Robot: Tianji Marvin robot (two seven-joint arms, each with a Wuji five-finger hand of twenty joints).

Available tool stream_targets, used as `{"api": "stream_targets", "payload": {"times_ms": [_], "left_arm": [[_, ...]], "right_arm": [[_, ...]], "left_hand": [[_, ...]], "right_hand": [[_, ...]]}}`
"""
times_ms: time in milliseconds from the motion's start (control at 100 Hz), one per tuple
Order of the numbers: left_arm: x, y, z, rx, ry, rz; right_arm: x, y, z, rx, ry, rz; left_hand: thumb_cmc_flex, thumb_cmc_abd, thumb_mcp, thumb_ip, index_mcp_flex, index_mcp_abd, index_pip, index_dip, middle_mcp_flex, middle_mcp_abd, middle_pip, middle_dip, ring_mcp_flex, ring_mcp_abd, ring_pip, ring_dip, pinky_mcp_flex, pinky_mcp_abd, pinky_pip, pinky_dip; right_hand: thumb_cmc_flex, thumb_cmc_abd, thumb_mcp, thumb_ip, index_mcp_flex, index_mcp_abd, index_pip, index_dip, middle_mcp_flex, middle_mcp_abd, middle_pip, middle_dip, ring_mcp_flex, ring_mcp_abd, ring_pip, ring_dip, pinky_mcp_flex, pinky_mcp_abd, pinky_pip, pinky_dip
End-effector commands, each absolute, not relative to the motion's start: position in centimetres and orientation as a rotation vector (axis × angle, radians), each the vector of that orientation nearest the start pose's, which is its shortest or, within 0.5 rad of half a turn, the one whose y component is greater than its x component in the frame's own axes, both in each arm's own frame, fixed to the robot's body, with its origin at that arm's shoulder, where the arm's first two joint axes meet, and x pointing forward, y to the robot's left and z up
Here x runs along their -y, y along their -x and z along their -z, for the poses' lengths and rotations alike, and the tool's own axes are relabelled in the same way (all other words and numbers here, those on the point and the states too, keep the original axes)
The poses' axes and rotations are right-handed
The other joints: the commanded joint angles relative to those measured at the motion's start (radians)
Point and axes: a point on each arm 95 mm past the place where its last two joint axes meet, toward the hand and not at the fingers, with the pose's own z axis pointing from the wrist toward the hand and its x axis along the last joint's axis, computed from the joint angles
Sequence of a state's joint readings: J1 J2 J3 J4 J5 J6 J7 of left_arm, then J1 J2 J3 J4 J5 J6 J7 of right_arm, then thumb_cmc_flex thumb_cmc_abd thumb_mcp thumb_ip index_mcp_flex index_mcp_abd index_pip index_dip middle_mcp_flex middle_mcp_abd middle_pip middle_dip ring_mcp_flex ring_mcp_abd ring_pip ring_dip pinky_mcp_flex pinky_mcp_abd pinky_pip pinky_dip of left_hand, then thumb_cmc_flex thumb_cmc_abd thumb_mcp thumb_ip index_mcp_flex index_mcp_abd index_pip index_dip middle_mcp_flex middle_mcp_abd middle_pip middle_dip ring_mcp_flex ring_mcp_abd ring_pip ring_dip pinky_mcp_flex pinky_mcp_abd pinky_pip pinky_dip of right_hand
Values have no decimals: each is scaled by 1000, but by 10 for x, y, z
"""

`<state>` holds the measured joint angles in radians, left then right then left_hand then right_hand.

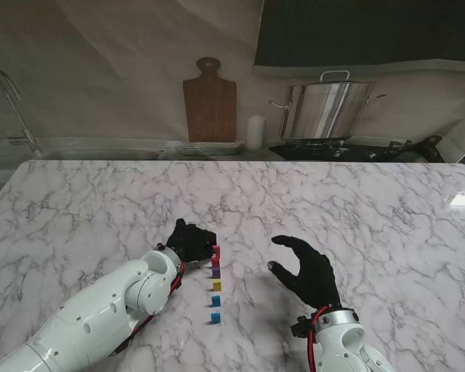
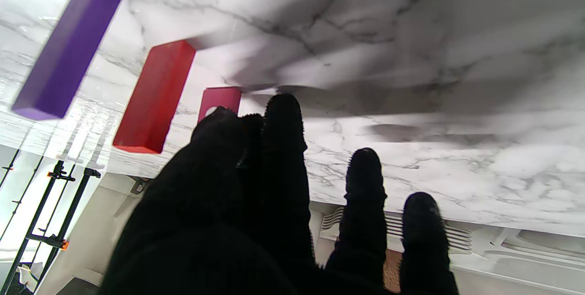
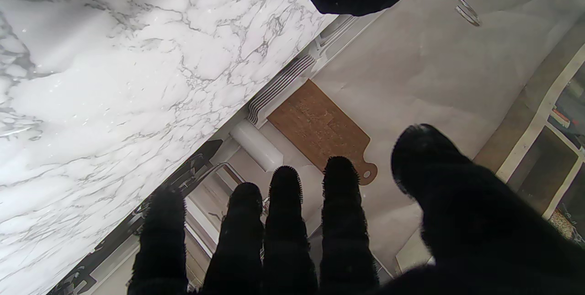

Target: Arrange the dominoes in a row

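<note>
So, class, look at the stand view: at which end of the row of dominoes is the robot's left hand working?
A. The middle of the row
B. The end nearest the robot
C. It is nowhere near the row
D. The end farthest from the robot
D: the left hand is at the pink domino, the row's farthest piece; the right hand hangs open beside the row.

Stand cam: high, looks down on white marble table. Wrist cams: close, along fingers, inverted; all share tabletop.
</note>
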<state>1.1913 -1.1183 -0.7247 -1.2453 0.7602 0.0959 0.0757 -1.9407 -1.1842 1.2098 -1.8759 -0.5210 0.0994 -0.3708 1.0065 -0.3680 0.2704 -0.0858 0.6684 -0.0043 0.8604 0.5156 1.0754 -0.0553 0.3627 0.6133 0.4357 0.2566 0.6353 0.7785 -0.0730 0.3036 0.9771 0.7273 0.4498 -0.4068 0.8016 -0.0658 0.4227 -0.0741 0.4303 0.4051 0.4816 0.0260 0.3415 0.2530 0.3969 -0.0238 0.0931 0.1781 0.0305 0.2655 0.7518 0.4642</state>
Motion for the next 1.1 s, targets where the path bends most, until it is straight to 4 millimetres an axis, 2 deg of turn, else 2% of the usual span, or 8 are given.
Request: {"api": "stream_targets", "payload": {"times_ms": [0,250,280,780,800,830,1090], "left_arm": [[72,-445,383,-1718,1286,1423],[72,-445,383,-1723,1283,1416],[71,-445,383,-1723,1283,1414],[70,-444,382,-1745,1285,1390],[70,-444,382,-1746,1285,1388],[69,-444,382,-1748,1286,1387],[69,-443,382,-1765,1288,1373]], "right_arm": [[-37,-289,332,1121,2379,2472],[-37,-289,332,1122,2379,2471],[-37,-289,332,1122,2380,2471],[-37,-289,332,1125,2380,2469],[-37,-289,332,1125,2380,2469],[-37,-289,332,1125,2380,2469],[-37,-289,332,1126,2379,2468]], "left_hand": [[39,27,-8,22,23,-5,38,-14,28,-45,8,10,8,5,13,14,-25,-2,10,26],[33,2,-14,27,4,13,31,-23,18,-40,-5,4,4,8,12,14,-25,1,9,25],[24,-7,3,31,1,17,23,-21,26,-39,-37,23,4,9,11,14,-25,1,9,24],[11,-44,23,29,-33,48,-26,-26,-6,-27,-81,31,-15,14,-2,10,-26,4,-2,18],[-2,-51,46,24,-30,49,-45,-10,-26,-5,-50,13,-16,15,-5,10,-25,5,-6,16],[-8,-55,52,22,-34,52,-54,-7,-37,2,-41,7,-19,14,-7,10,-26,5,-8,15],[-29,-70,82,17,-50,66,-95,4,-84,2,-7,-23,-34,17,-16,8,-25,6,-23,9]], "right_hand": [[-3,11,-3,22,13,8,-1,16,10,2,7,7,3,-3,8,11,6,6,10,19],[-2,10,-2,22,13,9,-1,16,11,3,8,7,3,-2,8,11,6,7,10,19],[-3,10,-3,22,13,8,-1,16,11,3,8,7,3,-2,8,11,6,7,10,19],[-1,7,-1,21,12,8,-1,16,10,3,8,7,3,-3,8,11,6,7,9,18],[-1,7,-1,21,13,7,-1,16,10,3,8,7,3,-2,8,11,7,8,9,19],[-2,8,-1,21,14,8,-1,16,10,1,8,7,4,-2,8,11,6,8,9,18],[-2,5,-1,21,12,7,-1,15,10,3,8,7,3,-1,8,11,7,7,9,18]]}}
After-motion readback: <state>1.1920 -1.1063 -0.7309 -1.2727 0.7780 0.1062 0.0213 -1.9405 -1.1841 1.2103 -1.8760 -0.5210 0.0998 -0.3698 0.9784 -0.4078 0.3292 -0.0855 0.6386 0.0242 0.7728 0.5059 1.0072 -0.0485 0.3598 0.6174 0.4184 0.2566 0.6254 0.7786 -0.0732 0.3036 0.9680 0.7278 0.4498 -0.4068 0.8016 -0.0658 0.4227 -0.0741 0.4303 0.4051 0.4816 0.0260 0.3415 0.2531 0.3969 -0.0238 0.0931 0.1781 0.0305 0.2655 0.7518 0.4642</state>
